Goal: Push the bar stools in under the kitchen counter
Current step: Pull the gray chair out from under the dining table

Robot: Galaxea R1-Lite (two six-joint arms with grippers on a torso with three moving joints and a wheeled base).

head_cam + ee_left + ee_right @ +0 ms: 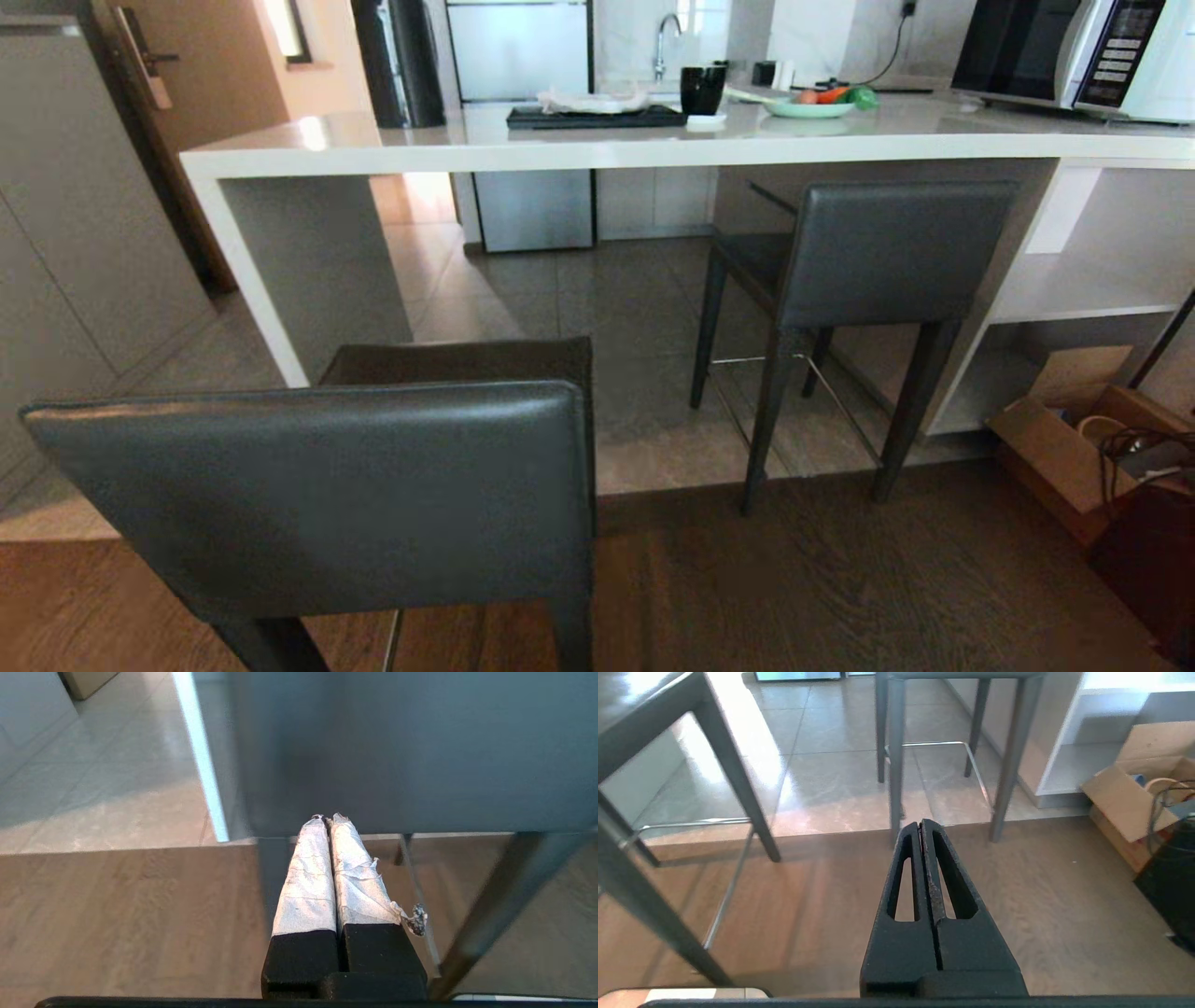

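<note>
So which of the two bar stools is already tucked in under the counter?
The far stool on the right: its seat sits beneath the kitchen counter. The near stool, lower left, stands well back from the counter on the wood floor.

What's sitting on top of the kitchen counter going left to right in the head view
Black tall appliance → dark tray with a white cloth on it → black mug → green plate of vegetables → microwave, all on the kitchen counter.
</note>
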